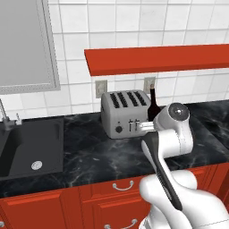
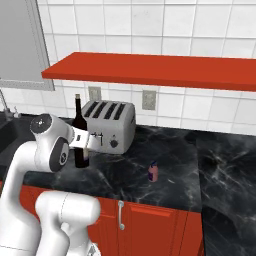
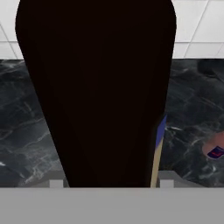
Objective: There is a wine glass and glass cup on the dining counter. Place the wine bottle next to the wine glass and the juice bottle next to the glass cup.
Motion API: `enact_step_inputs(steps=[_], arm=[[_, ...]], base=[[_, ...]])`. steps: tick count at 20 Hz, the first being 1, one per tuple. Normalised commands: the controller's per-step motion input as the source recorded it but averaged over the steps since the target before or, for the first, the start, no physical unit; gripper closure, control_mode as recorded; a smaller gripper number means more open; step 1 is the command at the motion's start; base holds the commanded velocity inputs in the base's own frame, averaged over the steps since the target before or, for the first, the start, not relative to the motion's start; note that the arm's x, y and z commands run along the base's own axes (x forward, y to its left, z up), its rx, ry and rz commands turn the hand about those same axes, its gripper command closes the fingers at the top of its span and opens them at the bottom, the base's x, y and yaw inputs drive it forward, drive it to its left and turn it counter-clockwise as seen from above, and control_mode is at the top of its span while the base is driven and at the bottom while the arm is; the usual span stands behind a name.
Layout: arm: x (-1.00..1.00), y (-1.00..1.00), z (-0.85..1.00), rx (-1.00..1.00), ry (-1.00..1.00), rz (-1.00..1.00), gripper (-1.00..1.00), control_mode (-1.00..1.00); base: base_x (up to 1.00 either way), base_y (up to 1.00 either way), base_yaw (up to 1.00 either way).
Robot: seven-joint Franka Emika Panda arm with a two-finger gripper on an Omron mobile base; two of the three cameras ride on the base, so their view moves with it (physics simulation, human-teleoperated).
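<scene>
Gripper (image 2: 86, 142) is closed around the fat middle of the tall wine bottle (image 2: 78, 125), a good spot because the glass looks heavy, slippery and breakable.

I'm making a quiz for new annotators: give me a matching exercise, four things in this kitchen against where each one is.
Things:
1. wine bottle
2. juice bottle
3. toaster
4. sink

Places:
A. sunk into the counter's far left
B. between the claw's fingers
C. against the tiled wall, under the red shelf
D. alone on open counter, right of the toaster

Pairs: 1-B, 2-D, 3-C, 4-A
</scene>
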Motion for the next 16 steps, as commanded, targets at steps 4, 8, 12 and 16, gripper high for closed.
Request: enact_step_inputs(steps=[4,8,12,16], arm=[[0.0,0.0,0.0,0.0,0.0,0.0,1.0,1.0],[0.0,0.0,0.0,0.0,0.0,0.0,1.0,1.0],[0.0,0.0,0.0,0.0,0.0,0.0,1.0,1.0],[0.0,0.0,0.0,0.0,0.0,0.0,1.0,1.0]], base=[[-0.18,0.0,0.0],[-0.54,0.0,0.05],[-0.62,0.0,0.33],[-0.45,0.0,0.55]])
